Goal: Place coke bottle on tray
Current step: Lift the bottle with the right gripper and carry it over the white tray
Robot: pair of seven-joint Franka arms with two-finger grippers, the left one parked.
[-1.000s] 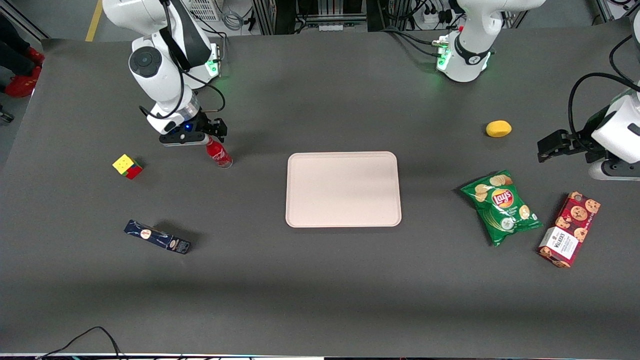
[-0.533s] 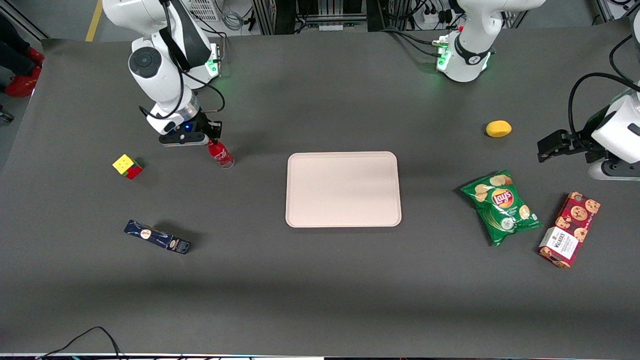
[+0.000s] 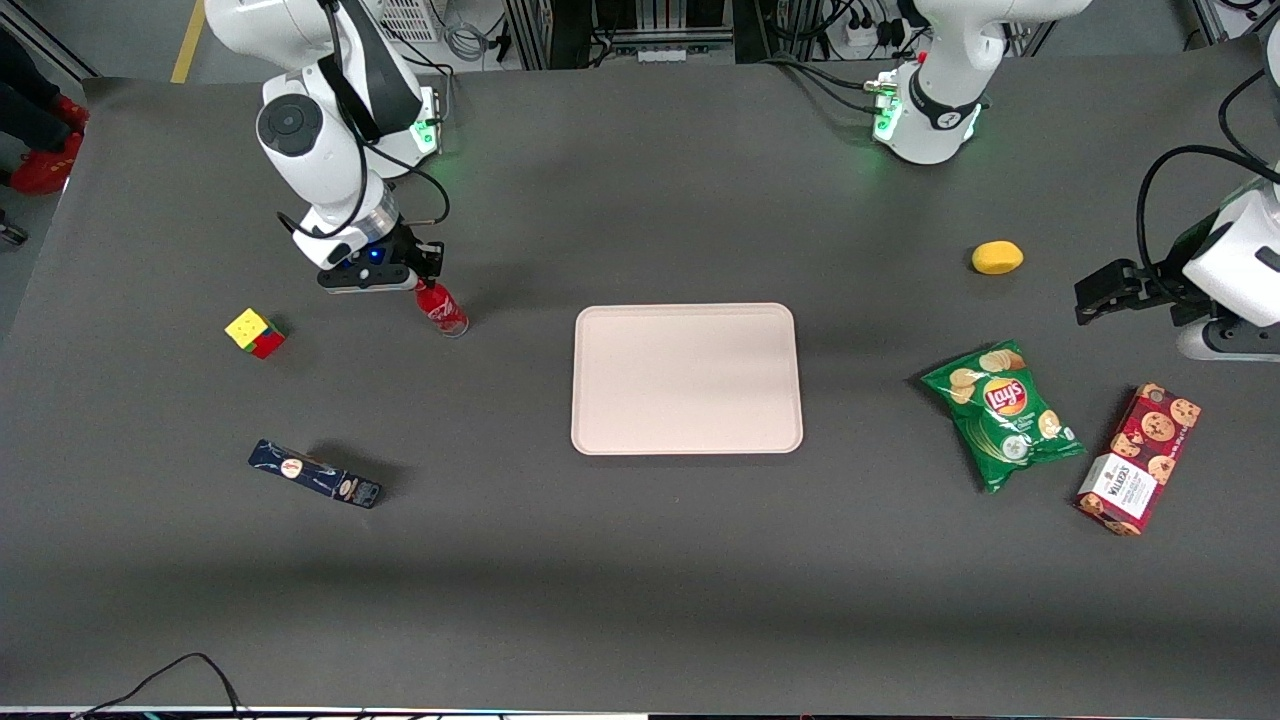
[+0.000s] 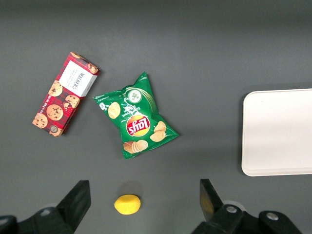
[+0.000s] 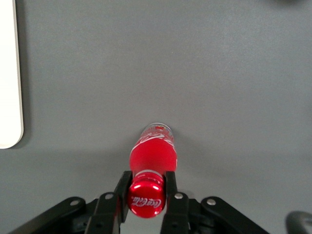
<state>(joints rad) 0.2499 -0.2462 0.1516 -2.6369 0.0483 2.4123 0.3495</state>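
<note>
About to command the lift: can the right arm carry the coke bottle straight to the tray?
Probably yes. The claw is shut on the coke bottle at its neck, and only bare table lies between it and the empty tray.

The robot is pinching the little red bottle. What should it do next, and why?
Probably lift it straight up a little. The gripper is shut on the coke bottle at its neck, under the cap, while the bottle stands on the table, and the tray sits apart, toward the parked arm's end.
</note>
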